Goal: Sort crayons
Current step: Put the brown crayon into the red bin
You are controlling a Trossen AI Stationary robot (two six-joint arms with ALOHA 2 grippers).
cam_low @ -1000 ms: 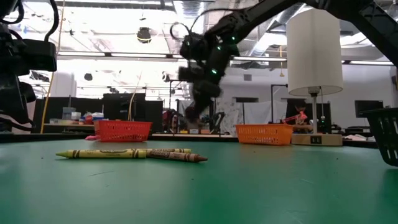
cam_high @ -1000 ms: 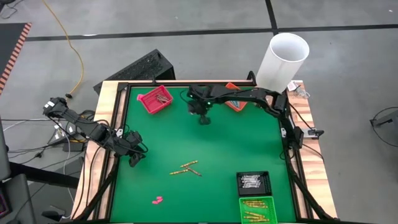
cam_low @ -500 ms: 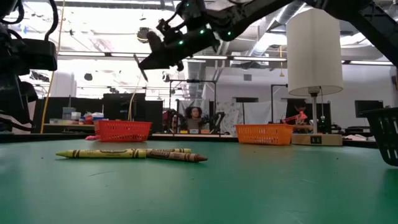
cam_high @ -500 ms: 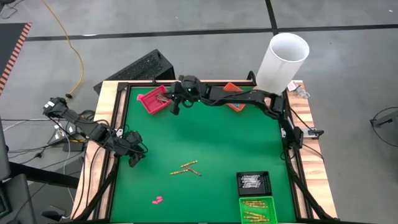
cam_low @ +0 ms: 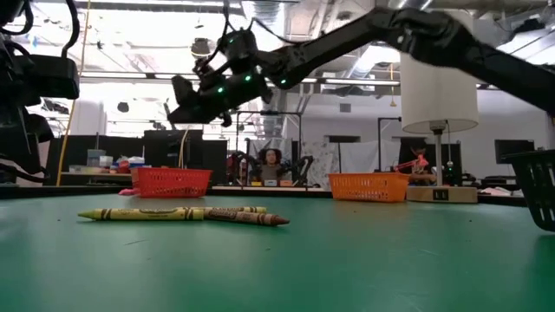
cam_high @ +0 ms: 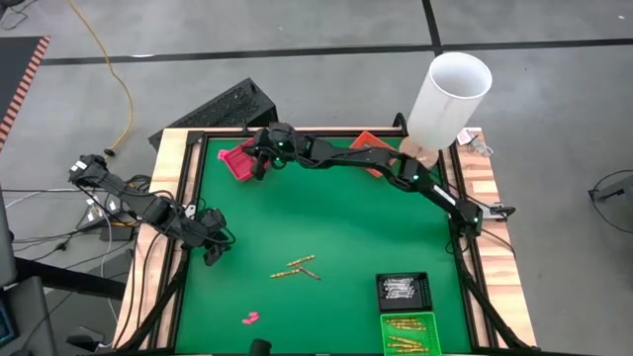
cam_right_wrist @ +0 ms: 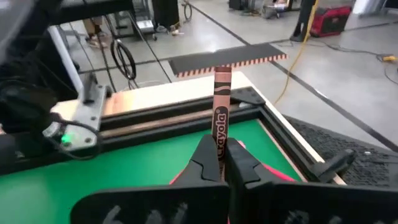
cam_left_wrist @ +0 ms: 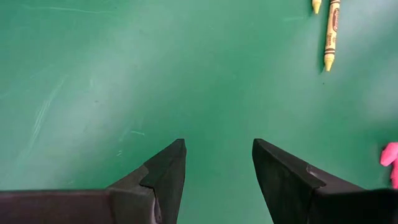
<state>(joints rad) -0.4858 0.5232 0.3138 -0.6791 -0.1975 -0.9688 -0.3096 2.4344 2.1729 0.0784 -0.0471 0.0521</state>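
Reddish-brown, the crayon (cam_right_wrist: 221,118) stands pinched between the pressed-together fingers of the right tool (cam_high: 259,161), which now hangs over the red tray (cam_high: 237,158) at the far left of the counter (cam_high: 326,227). A second ago that tool was nearer the middle of the far edge; it has swung left with its load, so a drop into the red tray looks close. Three crayons (cam_high: 298,267) remain loose on the green at the counter's middle, two yellow and one dark in the low view. Four trays show: the red one, an orange tray (cam_high: 368,141) mostly under the arm, a black tray (cam_high: 403,288) and a green tray (cam_high: 407,333) at the near right. A few pink lumps lie near. At the left edge the left tool (cam_high: 210,249) waits, fingers spread over bare green.
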